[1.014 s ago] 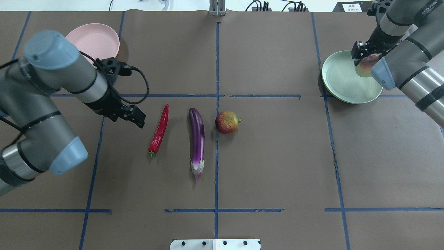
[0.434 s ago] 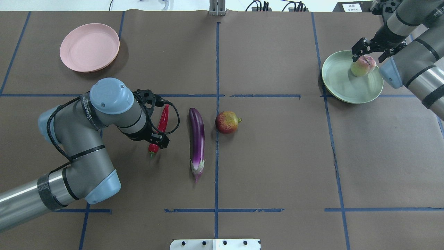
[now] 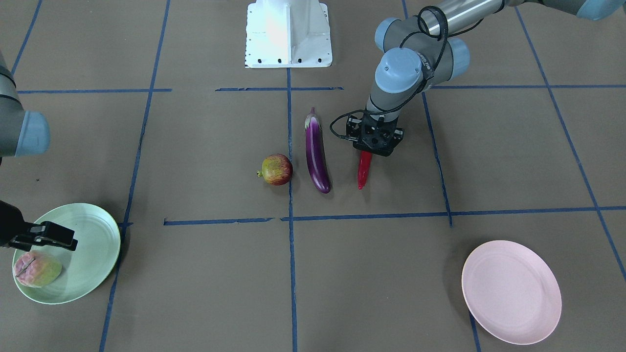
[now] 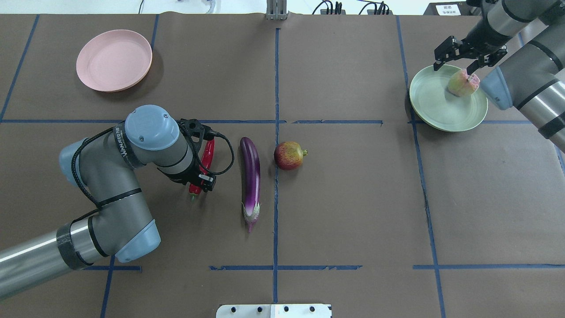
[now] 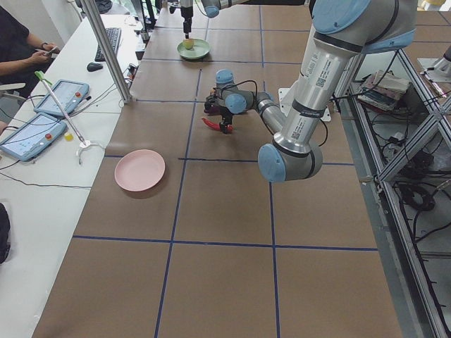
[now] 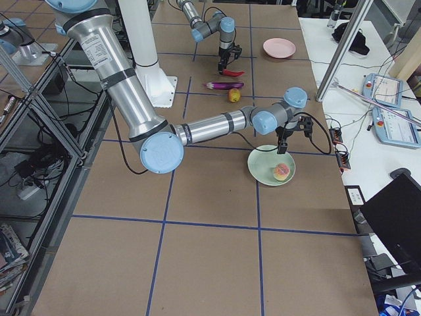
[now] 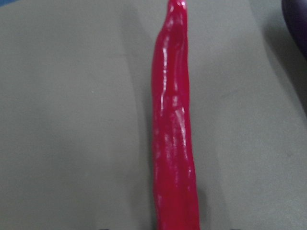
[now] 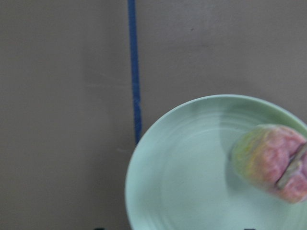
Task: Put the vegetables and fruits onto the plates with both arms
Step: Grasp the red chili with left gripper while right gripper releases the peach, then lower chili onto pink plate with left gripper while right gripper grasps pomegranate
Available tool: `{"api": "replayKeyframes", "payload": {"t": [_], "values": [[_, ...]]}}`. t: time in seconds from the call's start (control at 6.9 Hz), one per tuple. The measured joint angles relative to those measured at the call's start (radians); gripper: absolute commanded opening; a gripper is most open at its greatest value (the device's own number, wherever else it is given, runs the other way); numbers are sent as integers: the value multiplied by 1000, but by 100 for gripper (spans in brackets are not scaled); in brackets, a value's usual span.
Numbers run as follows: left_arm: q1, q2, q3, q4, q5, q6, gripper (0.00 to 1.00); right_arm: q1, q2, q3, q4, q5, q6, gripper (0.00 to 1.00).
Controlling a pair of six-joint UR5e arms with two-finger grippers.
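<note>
So, left end effector [image 3: 371, 148] covers much of the chili [image 3: 362, 174], I can't read its grip | right end effector [image 4: 462, 56] spread wide over peach [image 4: 461, 84] on mint plate [image 4: 428, 102]

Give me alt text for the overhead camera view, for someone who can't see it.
The left gripper sits low over a red chili beside an eggplant and a pomegranate on the brown table; whether it grips is unclear. At right, the open right gripper hangs above a peach on the green plate. The pink plate, upper left, is bare.
</note>
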State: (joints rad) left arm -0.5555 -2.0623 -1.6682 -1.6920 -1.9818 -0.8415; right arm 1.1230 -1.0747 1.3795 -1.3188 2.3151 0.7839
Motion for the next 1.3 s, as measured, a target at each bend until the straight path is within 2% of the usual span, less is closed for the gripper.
{"api": "replayKeyframes", "payload": {"t": [0.29,0.43,0.72,1.01,1.16,1.3], "values": [[-11,-8,-4,-1,0,-33,0,-129,8,113,0,-22,250,100],[-47,-17,-10,-2,0,-89,0,-199,14,163,3,-61,363,100],[-191,-22,21,-3,0,-238,0,-331,42,232,7,-172,575,100],[-331,-7,134,-23,-3,-266,0,-451,106,242,2,-286,750,100],[-393,-9,225,-72,-3,-267,3,-498,133,242,-7,-323,813,100],[-435,-26,345,-150,-4,-267,15,-533,163,241,-48,-351,847,100]]}}
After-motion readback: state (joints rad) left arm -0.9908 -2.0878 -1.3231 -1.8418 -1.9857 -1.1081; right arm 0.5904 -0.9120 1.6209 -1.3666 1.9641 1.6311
